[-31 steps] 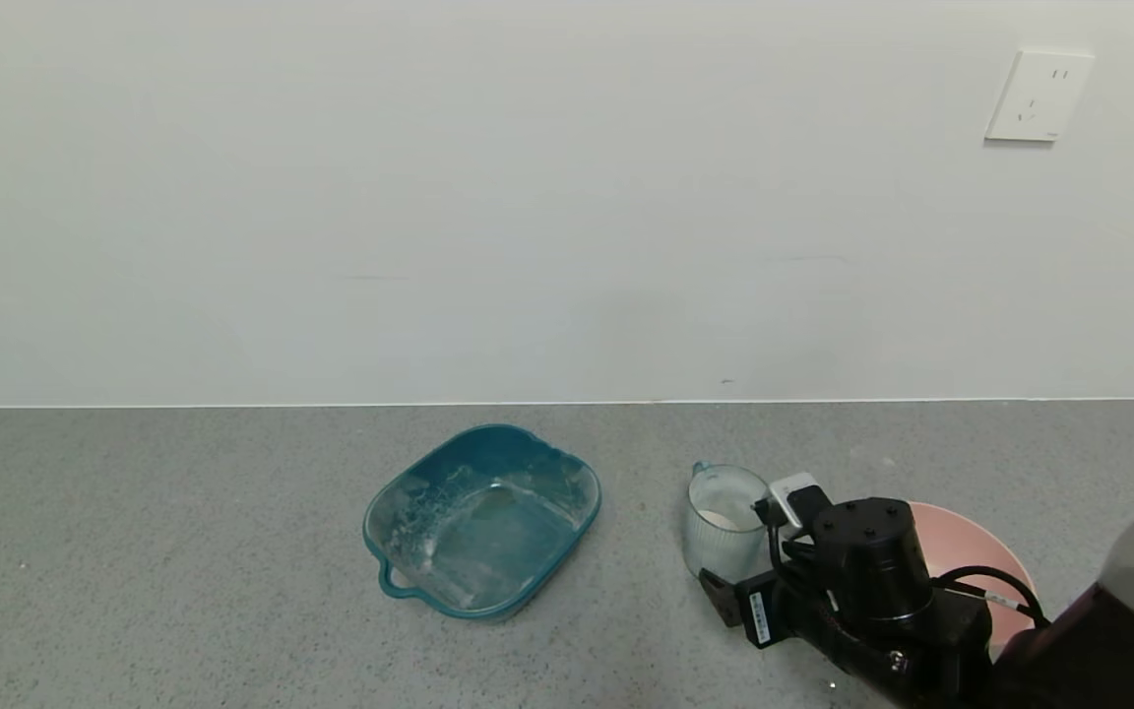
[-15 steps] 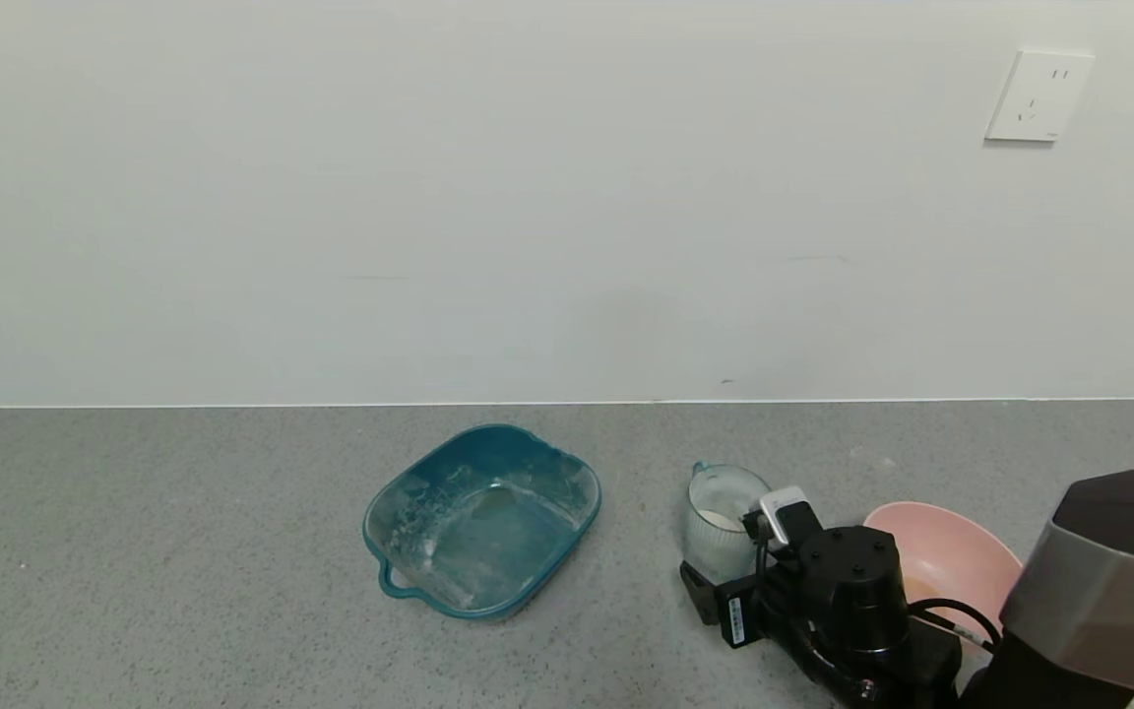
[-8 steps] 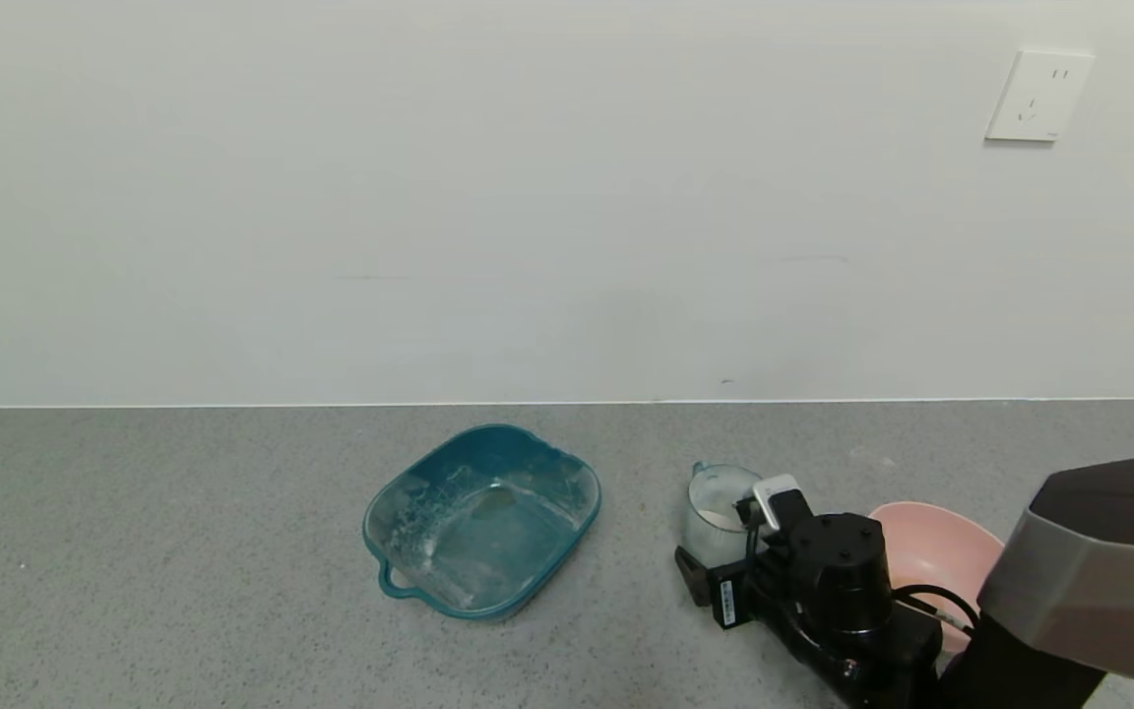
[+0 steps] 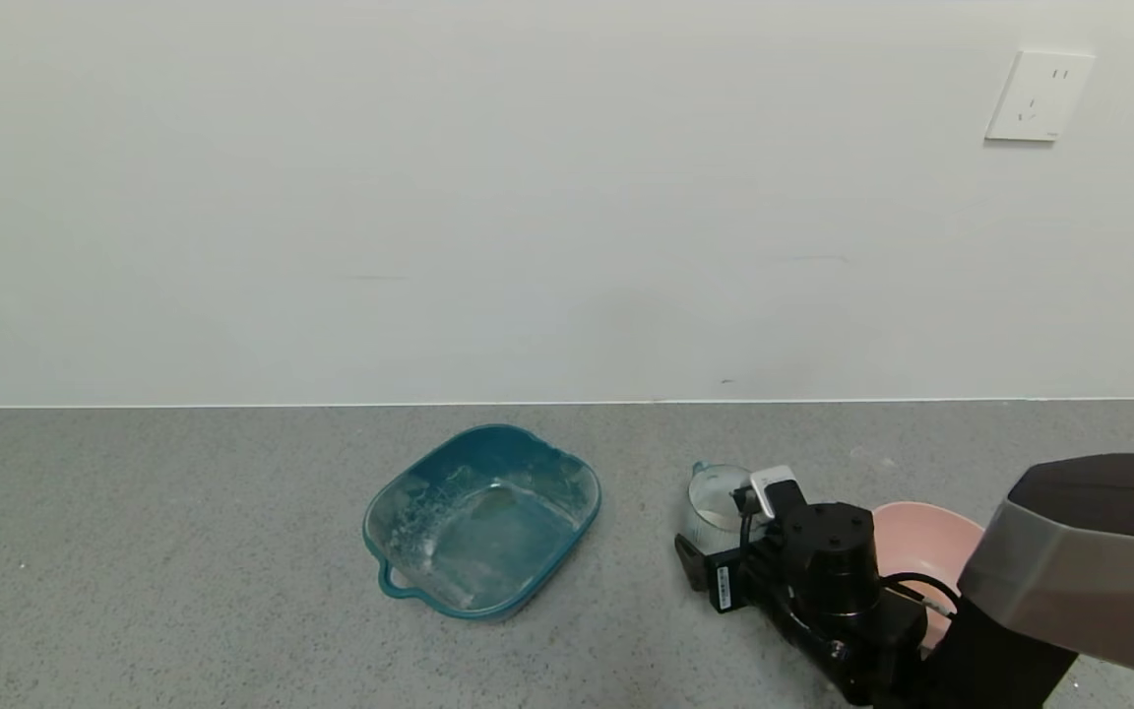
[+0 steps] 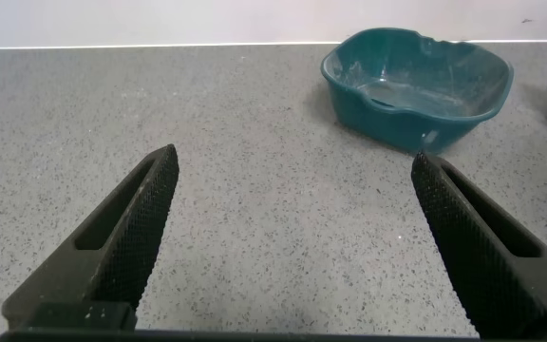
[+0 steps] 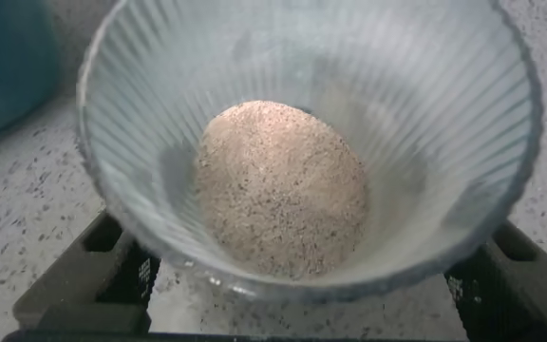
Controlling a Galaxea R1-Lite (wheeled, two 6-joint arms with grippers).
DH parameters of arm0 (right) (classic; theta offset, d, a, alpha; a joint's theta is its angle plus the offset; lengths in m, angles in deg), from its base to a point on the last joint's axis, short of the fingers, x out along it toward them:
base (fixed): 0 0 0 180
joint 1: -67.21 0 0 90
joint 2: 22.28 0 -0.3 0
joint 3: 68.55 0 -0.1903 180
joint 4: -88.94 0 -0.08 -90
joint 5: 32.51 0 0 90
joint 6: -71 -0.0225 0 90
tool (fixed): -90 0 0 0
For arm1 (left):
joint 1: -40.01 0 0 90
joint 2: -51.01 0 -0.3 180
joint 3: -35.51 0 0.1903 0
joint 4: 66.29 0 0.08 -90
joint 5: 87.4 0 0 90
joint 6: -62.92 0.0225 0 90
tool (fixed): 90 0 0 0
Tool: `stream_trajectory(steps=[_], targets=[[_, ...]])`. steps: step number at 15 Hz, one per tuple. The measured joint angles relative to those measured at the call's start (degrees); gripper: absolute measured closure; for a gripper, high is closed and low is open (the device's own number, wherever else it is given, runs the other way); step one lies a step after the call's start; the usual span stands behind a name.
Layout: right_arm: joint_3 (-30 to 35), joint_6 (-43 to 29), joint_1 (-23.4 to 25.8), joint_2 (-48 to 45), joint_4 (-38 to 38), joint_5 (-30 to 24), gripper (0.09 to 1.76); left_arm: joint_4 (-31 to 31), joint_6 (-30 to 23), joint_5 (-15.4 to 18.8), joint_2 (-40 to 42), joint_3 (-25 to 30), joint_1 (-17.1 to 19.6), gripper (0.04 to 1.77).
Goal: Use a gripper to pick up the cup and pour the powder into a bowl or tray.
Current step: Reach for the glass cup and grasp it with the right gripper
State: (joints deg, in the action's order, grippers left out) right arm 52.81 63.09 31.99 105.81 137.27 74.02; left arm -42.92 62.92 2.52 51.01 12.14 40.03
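Grey counter held the cup (image 4: 715, 507); our right gripper (image 4: 700, 551) straddled its light, ribbed, probably slippery wall, fingers apart, left's likewise.

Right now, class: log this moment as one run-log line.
right gripper: open, jaws astride cup | powder: in cup | bowl: beside | left gripper: open, idle

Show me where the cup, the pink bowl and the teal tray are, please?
cup (image 4: 710, 507): head view, on its clear ribbed side wall.
pink bowl (image 4: 921, 537): head view, on its bare inner wall, beside the arm.
teal tray (image 4: 528, 448): head view, on its far rim.
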Motion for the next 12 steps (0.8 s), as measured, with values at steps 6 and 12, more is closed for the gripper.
stream_trajectory(steps=[6,12], targets=[[-1.32,1.61,0.09,0.8,0.02,-0.02,0.14,0.0,0.0,0.0,0.0,0.0,-0.02,0.05],[-1.99,1.77,0.07,1.1,0.05,-0.07,0.48,0.0,0.0,0.02,0.0,0.0,-0.02,0.05]])
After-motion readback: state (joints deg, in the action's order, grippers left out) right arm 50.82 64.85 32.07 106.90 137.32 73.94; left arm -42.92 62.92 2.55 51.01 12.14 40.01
